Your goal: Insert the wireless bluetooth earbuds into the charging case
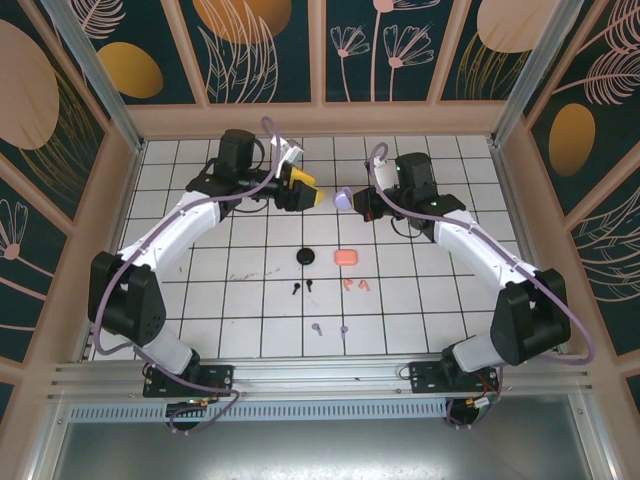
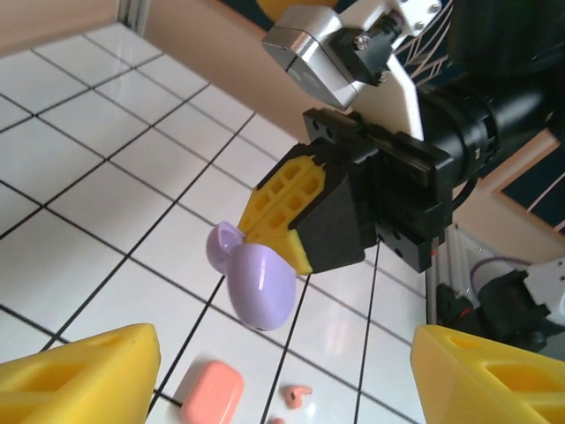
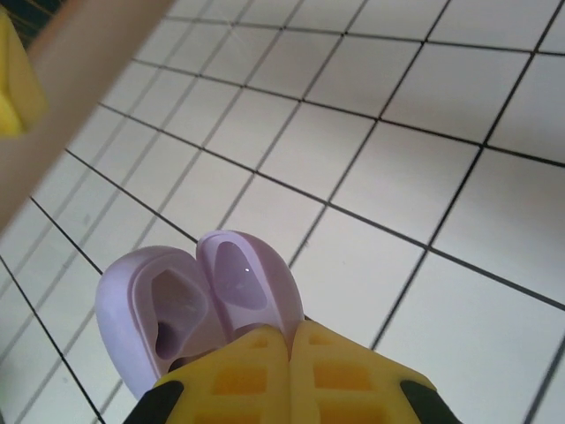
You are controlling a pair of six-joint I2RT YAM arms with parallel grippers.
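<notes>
The view from above takes in the whole desk [image 1: 200, 300]. The black case [image 1: 306, 257] and the pink case [image 1: 346, 256] lie near its middle. Closer to the arm bases lie the black earbuds [image 1: 295, 290], the pink earbuds [image 1: 348, 285] and the lilac earbuds [image 1: 318, 328], each pair close together and all outside the cases.

The right wrist camera looks into the lilac charging case [image 3: 190, 305], where the lid is swung open and the two hollows inside can be seen. The left wrist camera gives the same case from outside, with its lid tilted up to the left and the pink case on the desk below it.

The right end effector [image 3: 290, 340] is closed. Its yellow fingers press together on one end of the lilac charging case and hold it above the desk. The left end effector [image 2: 284, 353] has its fingers wide apart and holds nothing; it faces the case from just beside it, not touching.

Both arms reach forward and bend inward, so the two end effectors point at each other over the far half of the desk.
</notes>
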